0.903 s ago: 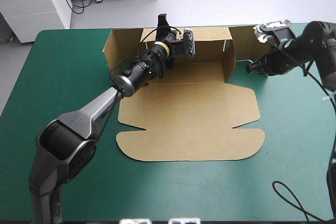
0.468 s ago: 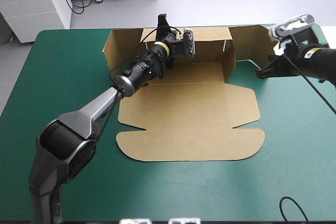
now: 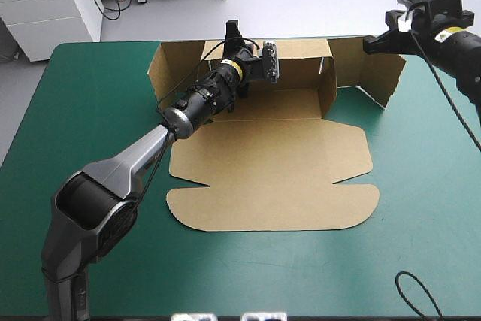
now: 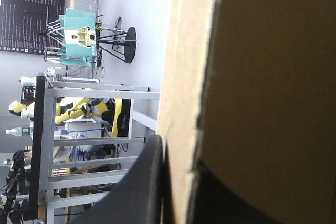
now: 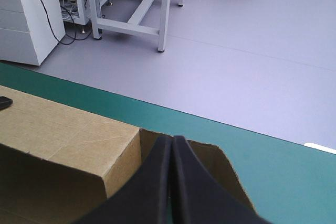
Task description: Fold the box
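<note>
The brown box (image 3: 270, 163) lies open on the teal-green cover, its lid flat toward the near edge. Its back wall (image 3: 301, 56) and right wall (image 3: 328, 88) stand raised, and a side flap (image 3: 368, 69) juts out to the right. My left gripper (image 3: 234, 31) is shut on the top edge of the back wall. In the left wrist view the board (image 4: 262, 77) runs between the black fingers (image 4: 144, 182) of the left gripper (image 4: 178, 156). My right gripper (image 3: 370, 44) hangs shut and empty above the right flap. The right wrist view shows that gripper (image 5: 172, 139) over the flap (image 5: 212, 156) and wall (image 5: 63, 140).
The table's far edge (image 3: 113, 43) runs just behind the box's back wall. Teal-green cover (image 3: 90, 125) stretches to the left, to the right and in front of the lid.
My right gripper has risen from low beside the right flap and moved toward the far edge, now above the flap. The left arm has not moved, but the box's right flap has swung outward.
</note>
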